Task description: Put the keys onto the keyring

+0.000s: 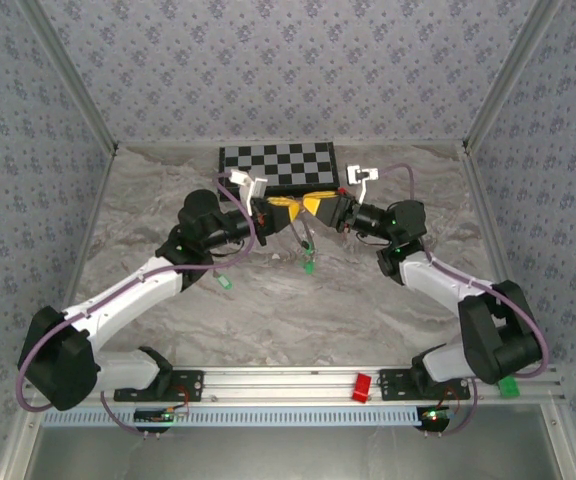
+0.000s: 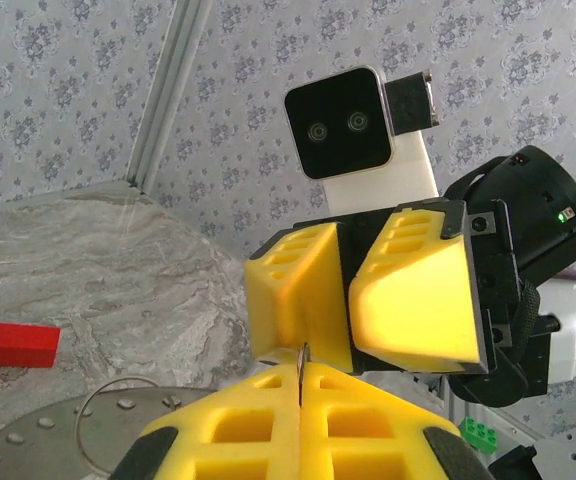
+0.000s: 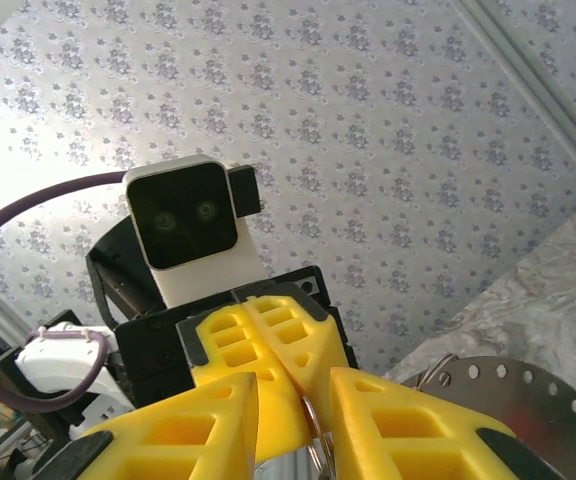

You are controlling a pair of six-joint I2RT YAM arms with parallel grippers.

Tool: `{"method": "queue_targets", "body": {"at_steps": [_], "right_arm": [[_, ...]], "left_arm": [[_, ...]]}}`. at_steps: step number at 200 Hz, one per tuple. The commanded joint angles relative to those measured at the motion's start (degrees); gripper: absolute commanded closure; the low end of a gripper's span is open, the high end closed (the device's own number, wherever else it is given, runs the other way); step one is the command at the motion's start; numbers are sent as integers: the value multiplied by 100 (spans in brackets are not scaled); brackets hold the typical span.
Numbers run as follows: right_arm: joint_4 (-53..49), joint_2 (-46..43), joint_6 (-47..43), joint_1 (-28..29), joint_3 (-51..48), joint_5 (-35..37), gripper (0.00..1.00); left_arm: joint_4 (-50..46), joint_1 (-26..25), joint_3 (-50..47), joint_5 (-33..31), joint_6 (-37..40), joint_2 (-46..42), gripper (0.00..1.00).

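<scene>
On the worktop (image 1: 368, 320) a loose key (image 1: 223, 283) lies. Left tool (image 1: 286, 208) clenched on the keyring, tip-to-tip with right tool (image 1: 320, 204), which is part open mid-air. A green key (image 1: 308, 264) seems to dangle below. Threading step, I judge; next move needs fine alignment.

left gripper (image 1: 293, 208) and right gripper (image 1: 311, 204) nose to nose at far centre, keyring (image 3: 313, 440) bridging the slit between them, keys (image 1: 308, 263) dangling beneath, checkerboard (image 1: 278, 165) close behind, left forearm (image 1: 138, 290) and right forearm (image 1: 438, 285) slanting inward, bare table (image 1: 298, 325) open in the near middle, walls (image 1: 28, 180) hemming left and right
</scene>
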Motion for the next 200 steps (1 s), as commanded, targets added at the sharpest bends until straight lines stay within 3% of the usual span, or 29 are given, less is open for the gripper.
{"method": "queue_targets", "body": {"at_steps": [1,67,200], "right_arm": [[543,96,396,-13,191,-311,75],[299,116,258,-1,174,-339,73],[898,247,633,68,262,-478,87]], "left_arm": [[432,87,164,134,-87,12,100],[587,177,177,223,-197,38,100],[640,217,184,270,-274,136,100]]}}
